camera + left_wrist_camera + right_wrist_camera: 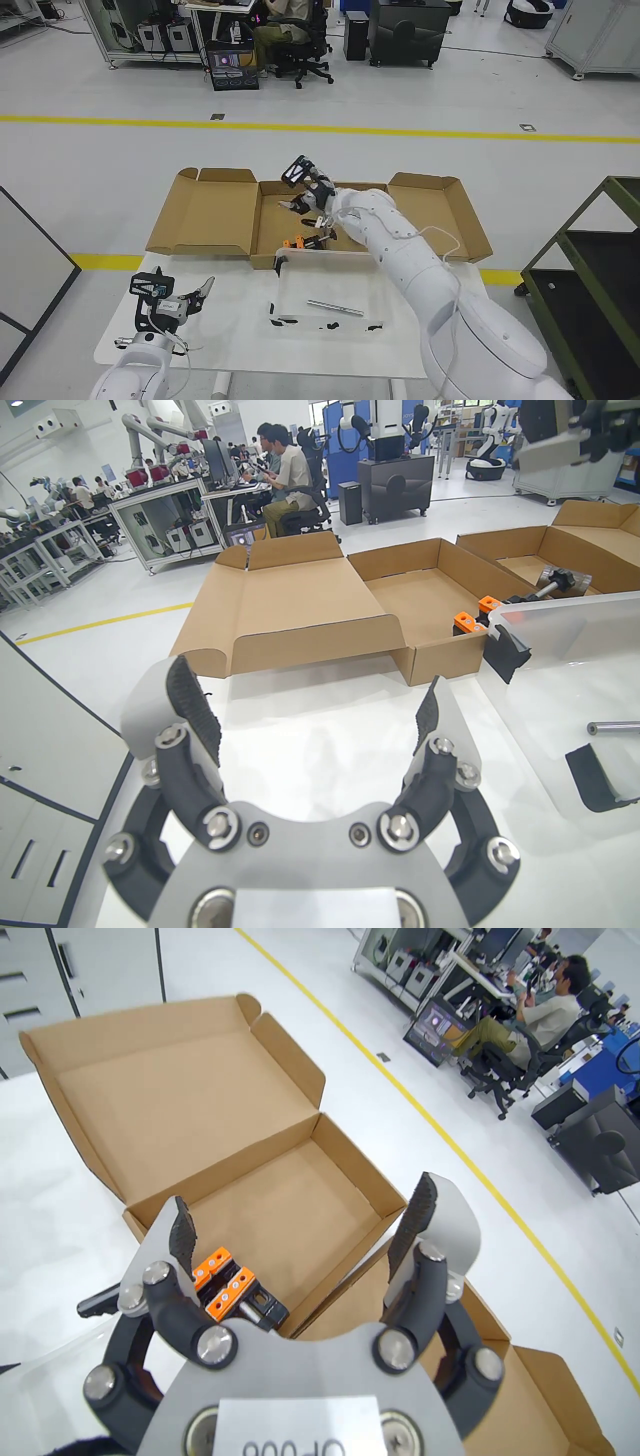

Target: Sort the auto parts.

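Note:
An orange-and-black vise part (pixel 297 241) (pixel 227 1285) (pixel 472 617) lies in the near right corner of the left cardboard box (pixel 268 205) (pixel 280 1208). My right gripper (pixel 305 208) (pixel 302 1213) hangs open above that box, just over the vise, holding nothing. The vise's black-knobbed rod sticks out over the left box's right wall. A metal rod (pixel 335 307) (pixel 612 727) lies in the clear plastic bin (pixel 290 285) (pixel 575 640). My left gripper (pixel 195 297) (pixel 307 695) stands open and empty low over the table's near left corner.
Both cardboard boxes stand along the table's far edge with their lids folded flat outward (pixel 205 215). The bin has black latches (pixel 505 650) on its rim. White tabletop (pixel 230 320) lies between my left gripper and the bin.

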### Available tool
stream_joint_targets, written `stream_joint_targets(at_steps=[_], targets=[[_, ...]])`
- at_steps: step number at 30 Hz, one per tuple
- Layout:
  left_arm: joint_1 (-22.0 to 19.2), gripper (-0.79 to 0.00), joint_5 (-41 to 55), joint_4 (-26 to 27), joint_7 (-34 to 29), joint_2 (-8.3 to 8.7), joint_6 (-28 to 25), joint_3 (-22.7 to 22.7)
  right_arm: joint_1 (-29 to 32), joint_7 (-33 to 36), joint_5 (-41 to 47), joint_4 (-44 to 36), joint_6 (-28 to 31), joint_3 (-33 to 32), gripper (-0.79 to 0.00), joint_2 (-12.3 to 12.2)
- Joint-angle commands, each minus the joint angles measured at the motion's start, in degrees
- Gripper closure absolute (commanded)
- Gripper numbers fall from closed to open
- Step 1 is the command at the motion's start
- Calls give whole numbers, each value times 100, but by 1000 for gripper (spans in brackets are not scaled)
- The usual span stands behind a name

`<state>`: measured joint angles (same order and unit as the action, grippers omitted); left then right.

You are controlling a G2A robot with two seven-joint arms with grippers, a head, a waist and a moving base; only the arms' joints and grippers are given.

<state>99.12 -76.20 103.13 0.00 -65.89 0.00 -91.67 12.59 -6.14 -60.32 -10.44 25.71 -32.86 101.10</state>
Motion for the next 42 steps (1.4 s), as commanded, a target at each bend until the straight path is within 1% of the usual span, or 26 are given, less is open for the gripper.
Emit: stream_joint_targets(at_steps=[1, 6, 10, 13, 16, 20, 22, 25, 34, 36, 39, 42], targets=[[0, -785, 0, 0, 0, 0, 0, 0, -37, -482, 101, -12, 193, -93, -785, -70], [0, -785, 0, 0, 0, 0, 0, 0, -85, -1780, 98, -3, 934, -244, -785, -334], [0, -785, 0, 0, 0, 0, 0, 0, -3, -2776, -175, -111, 1719, -252, -785, -587], [0, -785, 0, 0, 0, 0, 0, 0, 126, -3379, -570, -347, 2296, -185, -785, -791], [0, -785, 0, 0, 0, 0, 0, 0, 303, -3726, -1058, -719, 2751, -91, -785, -994], [0, -785, 0, 0, 0, 0, 0, 0, 630, -3883, -1498, -1356, 2989, -74, -785, -1246], [0, -785, 0, 0, 0, 0, 0, 0, 787, -3861, -1579, -1705, 3229, -119, -785, -1365], [0, -785, 0, 0, 0, 0, 0, 0, 1023, -3777, -1572, -2194, 3229, -157, -785, -1524], [0, -785, 0, 0, 0, 0, 0, 0, 1048, -3757, -1561, -2219, 3220, -158, -785, -1523], [0, -785, 0, 0, 0, 0, 0, 0, 1212, -3729, -1473, -2560, 3229, -118, -785, -1540], [0, -785, 0, 0, 0, 0, 0, 0, 1488, -3942, -1211, -3139, 3229, 221, -785, -1711], [0, -785, 0, 0, 0, 0, 0, 0, 1543, -3846, -832, -3606, 3229, 996, -785, -2006]])
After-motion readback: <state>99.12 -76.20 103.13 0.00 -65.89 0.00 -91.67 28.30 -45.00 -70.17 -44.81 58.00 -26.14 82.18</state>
